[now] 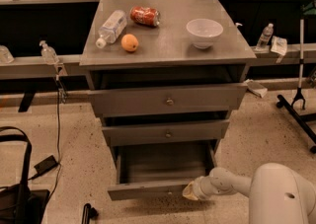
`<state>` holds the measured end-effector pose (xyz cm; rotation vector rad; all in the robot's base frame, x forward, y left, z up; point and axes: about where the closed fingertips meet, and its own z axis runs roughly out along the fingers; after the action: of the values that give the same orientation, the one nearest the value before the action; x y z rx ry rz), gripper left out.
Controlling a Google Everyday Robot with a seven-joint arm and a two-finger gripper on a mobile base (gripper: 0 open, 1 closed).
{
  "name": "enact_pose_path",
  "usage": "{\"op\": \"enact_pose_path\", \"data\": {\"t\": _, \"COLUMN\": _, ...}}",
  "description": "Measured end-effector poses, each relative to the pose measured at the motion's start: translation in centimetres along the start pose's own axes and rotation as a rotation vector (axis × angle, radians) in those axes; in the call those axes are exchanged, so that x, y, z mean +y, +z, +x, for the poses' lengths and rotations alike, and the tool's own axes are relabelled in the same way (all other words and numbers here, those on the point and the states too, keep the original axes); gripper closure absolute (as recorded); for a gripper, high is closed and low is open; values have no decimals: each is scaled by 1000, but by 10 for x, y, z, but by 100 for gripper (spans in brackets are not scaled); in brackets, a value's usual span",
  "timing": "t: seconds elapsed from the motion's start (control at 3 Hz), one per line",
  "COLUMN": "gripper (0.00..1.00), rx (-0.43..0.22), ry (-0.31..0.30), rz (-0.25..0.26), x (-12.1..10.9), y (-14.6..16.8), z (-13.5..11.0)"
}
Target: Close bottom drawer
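Note:
The bottom drawer (148, 190) of the grey metal cabinet is pulled far out, its deep grey tray (165, 166) open and showing nothing inside. Its slim front faces me near the floor. My gripper (189, 191) is at the right end of that drawer front, at its lower right corner, touching or almost touching it. My white arm (232, 181) reaches in from the lower right. The middle drawer (167, 132) and the top drawer (168, 99) above it also stand slightly out.
On the cabinet top (168, 45) lie a plastic bottle (111, 26), a red can (145, 15), an orange (130, 43) and a white bowl (204, 32). A black bag (17, 188) and cable (47, 164) lie on the floor left. A black stand (298, 99) is at the right.

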<state>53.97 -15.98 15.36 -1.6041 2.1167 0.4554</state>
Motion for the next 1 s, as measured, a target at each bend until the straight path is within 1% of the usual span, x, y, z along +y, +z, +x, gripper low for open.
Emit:
{"op": "enact_pose_path", "data": {"t": 0.33, "gripper": 100, "rx": -40, "ry": 5, "rz": 12, "x": -13, "y": -1, "z": 1}}
{"op": "enact_pose_path", "data": {"t": 0.67, "gripper": 100, "rx": -46, "ry": 3, "rz": 15, "x": -16, "y": -2, "z": 1}}
{"op": "enact_pose_path", "data": {"t": 1.0, "gripper": 100, "rx": -51, "ry": -13, "rz": 45, "x": -27, "y": 1, "z": -5}}
